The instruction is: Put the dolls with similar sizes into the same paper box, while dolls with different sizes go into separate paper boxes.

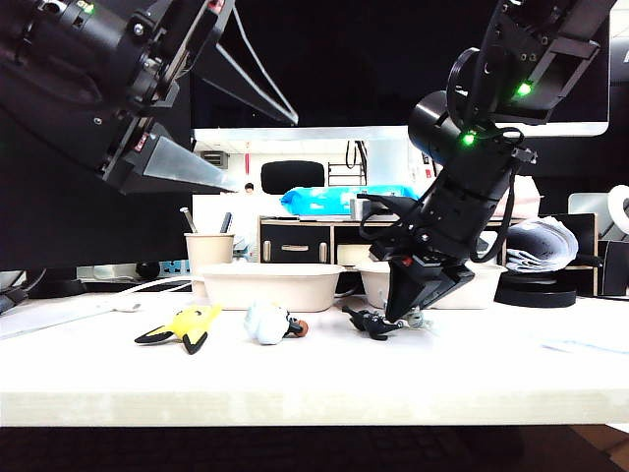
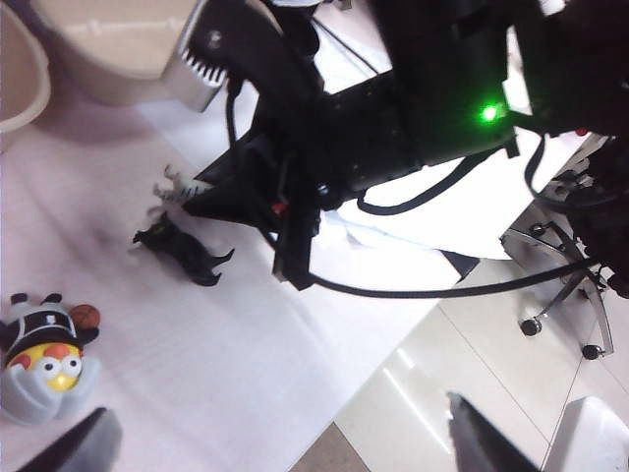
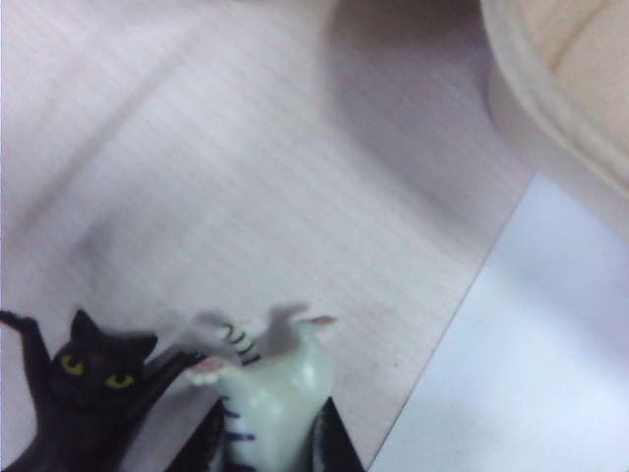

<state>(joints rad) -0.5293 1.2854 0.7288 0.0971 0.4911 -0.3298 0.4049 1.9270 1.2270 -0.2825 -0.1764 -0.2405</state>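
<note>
In the exterior view the right end effector (image 1: pixel 413 313) reaches down to the white worktop (image 1: pixel 314 379) just beside the black cat doll (image 1: pixel 371 322), with a pale grey-white cat doll (image 1: pixel 417 319) at its tips. The yellow-and-black doll (image 1: pixel 183 326) and the rounded pale blue doll (image 1: pixel 270 322) lie further left, apart from each other. Two off-white paper boxes (image 1: pixel 272 286) stand behind the dolls, with a beige pen cup (image 1: pixel 209 252) beside the left one. The left end effector (image 1: pixel 162 162) hangs high above, well clear of everything. In the left wrist view its fingers (image 2: pixel 74 447) are spread wide with nothing between them; the black cat doll (image 2: pixel 184 251) lies beside the right arm's tip, and the rounded doll (image 2: pixel 44 369) lies nearer the camera. In the right wrist view the right end effector (image 3: pixel 270 442) pinches the pale cat doll (image 3: pixel 275 393) between its two dark fingers (image 3: pixel 334 442), the black cat doll (image 3: pixel 84 393) touching its paw, and a paper box (image 3: pixel 560 88) stands well apart.
</note>
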